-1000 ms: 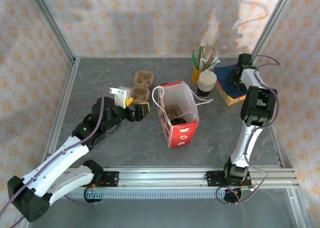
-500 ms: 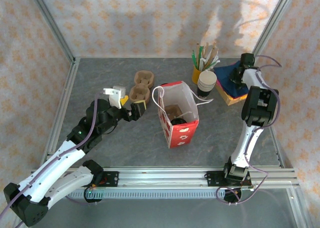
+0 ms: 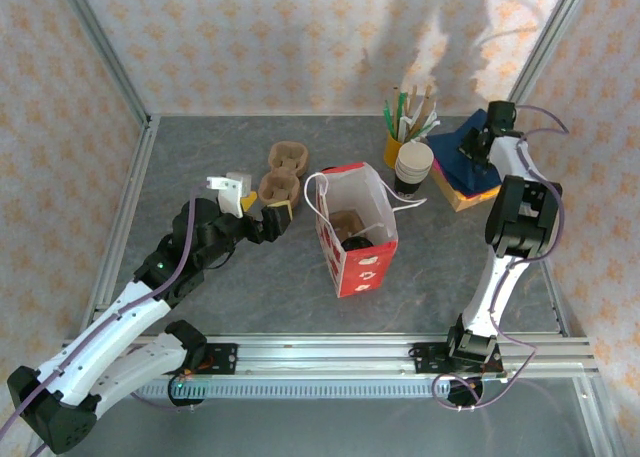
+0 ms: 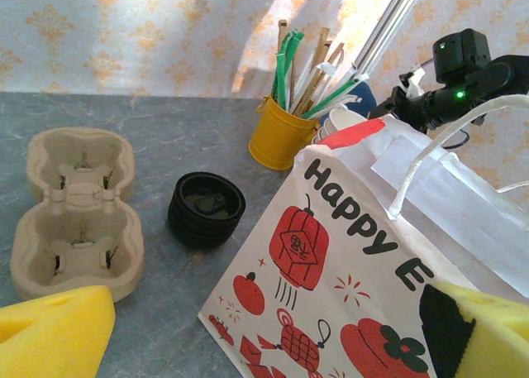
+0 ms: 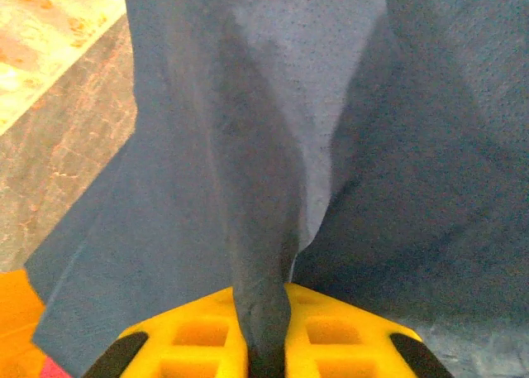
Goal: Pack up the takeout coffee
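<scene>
Left arm [image 3: 130,312] reaches from near-left corner toward counter [image 3: 250,287] centre, forearm raised. Left gripper [image 3: 260,207] wide open, just left of bag [image 3: 360,262], beside carrier [image 3: 283,172]. Right arm [image 3: 500,267] rises at near edge and folds over to far-right corner. Right gripper [image 3: 477,145] clamped on fold of blue napkin [image 5: 248,146]. Coffee [image 3: 356,243] inside bag, mid-counter, black lid showing. Counter grey, stone-look, with metal frame [image 3: 330,352]. Walls [image 3: 280,37] pale, orange floral print.

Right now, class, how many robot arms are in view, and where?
2. The left arm reaches from the near left toward the paper bag; the right arm reaches from the near right to the blue napkins at the far right. None looks hidden.
</scene>
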Action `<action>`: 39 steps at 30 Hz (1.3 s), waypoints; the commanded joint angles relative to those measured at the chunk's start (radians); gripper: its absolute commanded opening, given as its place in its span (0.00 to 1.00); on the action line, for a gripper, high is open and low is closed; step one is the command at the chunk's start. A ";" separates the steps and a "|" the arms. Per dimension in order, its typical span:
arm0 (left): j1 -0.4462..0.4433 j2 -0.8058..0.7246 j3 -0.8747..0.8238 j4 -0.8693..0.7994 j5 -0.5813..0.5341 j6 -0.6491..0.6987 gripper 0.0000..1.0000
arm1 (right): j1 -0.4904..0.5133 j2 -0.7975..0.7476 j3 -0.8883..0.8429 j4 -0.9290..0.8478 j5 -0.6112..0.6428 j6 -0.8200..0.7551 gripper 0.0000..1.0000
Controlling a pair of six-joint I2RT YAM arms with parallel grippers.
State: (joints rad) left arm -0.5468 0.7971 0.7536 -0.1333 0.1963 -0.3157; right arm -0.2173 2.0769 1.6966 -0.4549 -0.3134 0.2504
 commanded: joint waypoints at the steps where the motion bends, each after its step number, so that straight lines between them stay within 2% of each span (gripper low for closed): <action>1: 0.010 0.001 0.026 0.001 -0.021 -0.003 0.96 | -0.007 -0.086 0.023 0.013 -0.022 0.010 0.10; 8: 0.009 -0.007 0.024 0.007 -0.038 -0.005 0.96 | -0.007 -0.220 0.040 0.010 -0.073 0.032 0.01; 16: 0.009 -0.046 0.002 0.021 -0.102 -0.021 0.96 | -0.006 -0.422 0.033 -0.007 -0.164 0.065 0.00; 19: 0.010 -0.061 -0.008 0.026 -0.112 -0.028 0.97 | -0.007 -0.499 0.020 -0.009 -0.245 0.088 0.00; 25: 0.010 -0.072 -0.019 0.036 -0.112 -0.046 0.97 | 0.005 -0.630 -0.041 0.024 -0.502 0.192 0.00; 32: 0.010 -0.072 -0.026 0.050 -0.106 -0.063 0.97 | 0.139 -0.740 -0.063 -0.046 -0.624 0.265 0.00; 39: 0.009 -0.058 -0.025 0.072 -0.094 -0.081 0.97 | 0.317 -0.846 -0.147 -0.041 -0.631 0.348 0.00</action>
State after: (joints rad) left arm -0.5468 0.7399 0.7357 -0.1074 0.0963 -0.3763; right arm 0.0620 1.2766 1.5684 -0.4931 -0.9108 0.5453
